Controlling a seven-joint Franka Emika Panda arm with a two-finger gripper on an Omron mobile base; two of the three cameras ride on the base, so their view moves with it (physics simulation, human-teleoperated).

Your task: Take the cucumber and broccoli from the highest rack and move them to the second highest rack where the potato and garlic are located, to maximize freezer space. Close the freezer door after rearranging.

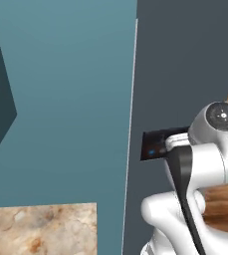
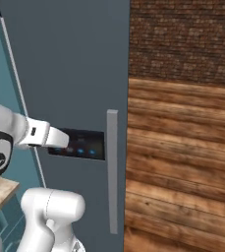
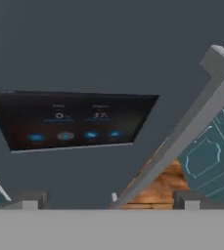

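Tool [image 3: 108,202] spread wide faces smooth grey door [image 2: 74,59], glossy black panel [image 3: 74,119].

- A home kitchen, rendered rather than photographed.
- A tall dark grey freezer door [image 2: 70,74] fills much of the right base view, with a long upright grey handle [image 2: 112,170] near its edge.
- A black control panel [image 3: 69,119] with small blue lit icons and readouts sits in the door's face.
- A marbled stone counter [image 1: 41,229] shows at the lower left of the left base view.
- Teal walls [image 1: 70,99], a brown brick wall [image 2: 182,39] and a wood plank floor [image 2: 182,167] surround the appliance.
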